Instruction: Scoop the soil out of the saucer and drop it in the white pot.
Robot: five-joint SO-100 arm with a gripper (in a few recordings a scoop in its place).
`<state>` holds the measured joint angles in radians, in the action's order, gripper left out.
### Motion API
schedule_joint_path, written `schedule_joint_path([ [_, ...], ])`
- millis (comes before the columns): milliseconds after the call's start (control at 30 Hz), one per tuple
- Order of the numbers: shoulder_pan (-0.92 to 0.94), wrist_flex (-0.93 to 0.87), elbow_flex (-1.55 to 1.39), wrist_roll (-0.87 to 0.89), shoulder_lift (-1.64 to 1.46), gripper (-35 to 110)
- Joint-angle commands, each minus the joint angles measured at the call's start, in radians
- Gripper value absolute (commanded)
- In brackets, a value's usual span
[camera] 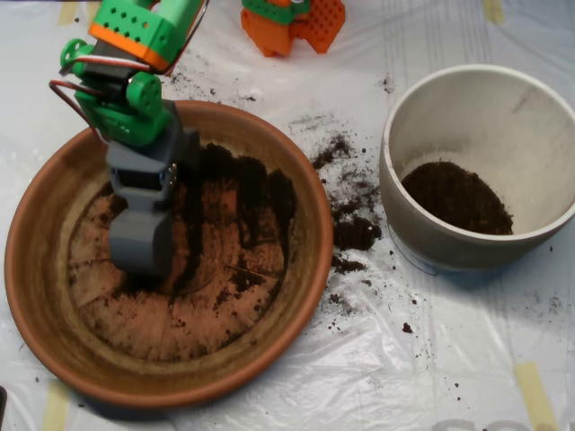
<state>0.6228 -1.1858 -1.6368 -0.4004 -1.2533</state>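
The terracotta saucer [54, 296] fills the left half of the overhead view. Dark soil [256, 202] lies in a streak along its back and right inner side, with thin crumbs smeared over the floor. My grey scoop [141, 242] hangs from the green and orange arm and points down onto the left part of the saucer floor, beside the soil streak. The white pot [404, 117] stands to the right, apart from the saucer, with a dark patch of soil [456, 197] on its bottom.
Spilled soil crumbs [352, 229] lie on the white plastic sheet between saucer and pot. An orange and green part [292, 22] sits at the top edge. Yellow tape strips mark the sheet at the lower right [535, 395].
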Motion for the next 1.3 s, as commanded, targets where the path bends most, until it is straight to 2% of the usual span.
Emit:
schedule_joint_path([
  [0,0.021,0.02,0.077,-0.031,0.003,45],
  [333,0.018,0.049,0.16,0.028,0.046,46],
  [567,0.028,-0.178,0.557,0.037,0.327,45],
  [700,0.031,-0.224,0.603,0.029,0.362,25],
  [933,0.054,-0.172,0.472,-0.003,0.284,14],
  [1267,-0.018,0.038,-0.005,-0.006,-0.069,5],
])
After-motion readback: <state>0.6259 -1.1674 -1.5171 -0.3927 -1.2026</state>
